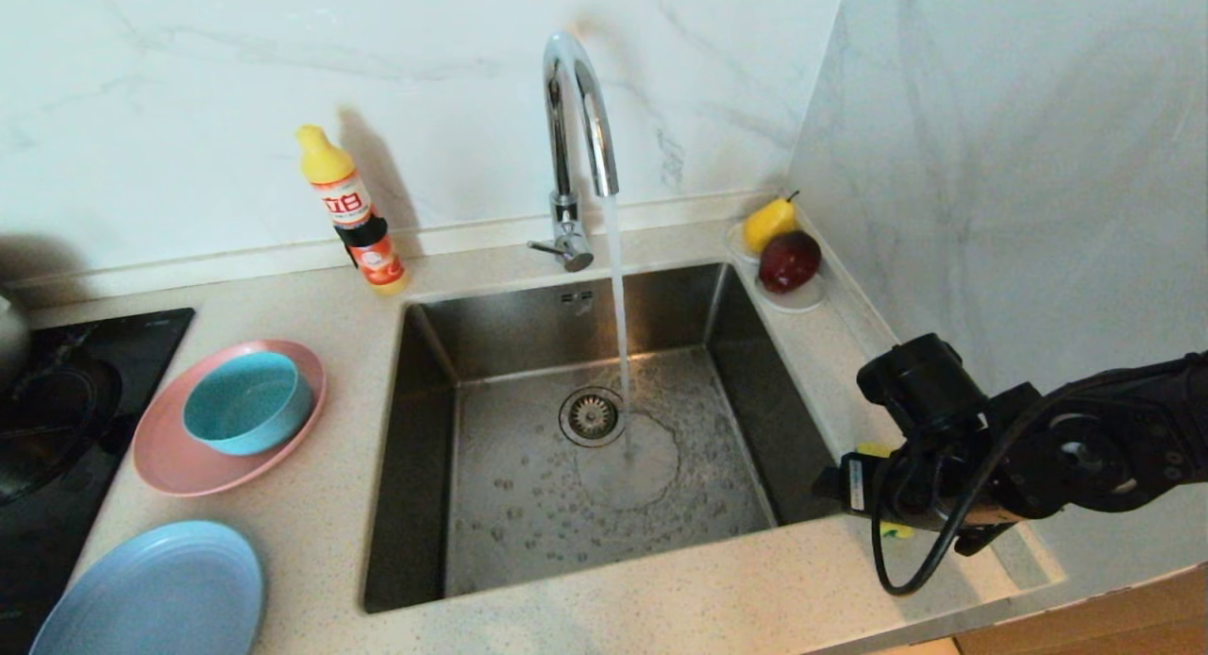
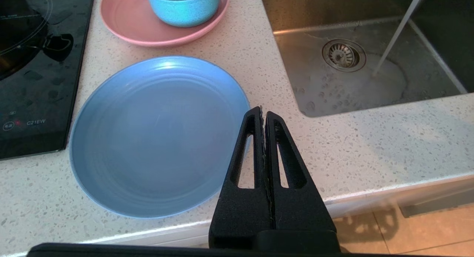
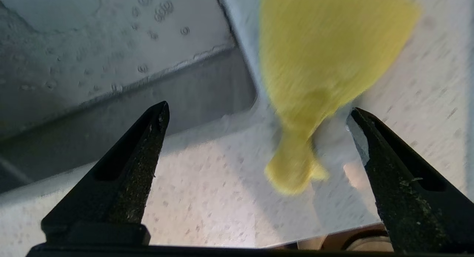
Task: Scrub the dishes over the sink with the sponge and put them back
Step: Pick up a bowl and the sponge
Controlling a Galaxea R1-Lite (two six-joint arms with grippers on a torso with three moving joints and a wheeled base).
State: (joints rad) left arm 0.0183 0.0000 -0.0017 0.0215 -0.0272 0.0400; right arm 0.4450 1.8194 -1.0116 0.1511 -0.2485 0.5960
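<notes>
The yellow sponge (image 3: 318, 64) lies on the speckled counter by the sink's right front corner, its narrow tail toward my right gripper (image 3: 257, 109). That gripper hovers just over it, open wide, one finger on each side of the tail, touching nothing. In the head view my right wrist (image 1: 944, 447) covers most of the sponge (image 1: 873, 450). The steel sink (image 1: 528, 504) holds no dishes. Left of it, a teal bowl (image 1: 247, 402) sits on a pink plate (image 1: 179, 457), with a light-blue plate (image 1: 151, 589) nearer the front. My left gripper (image 2: 263, 110) is shut and empty beside the light-blue plate (image 2: 155, 134).
Water runs from the chrome tap (image 1: 576, 117) into the basin near the drain (image 1: 592, 415). A dish-soap bottle (image 1: 354, 216) stands at the back. A pear (image 1: 769, 223) and a red apple (image 1: 789, 260) rest on a saucer (image 1: 802, 301). A black hob (image 1: 57, 400) lies far left.
</notes>
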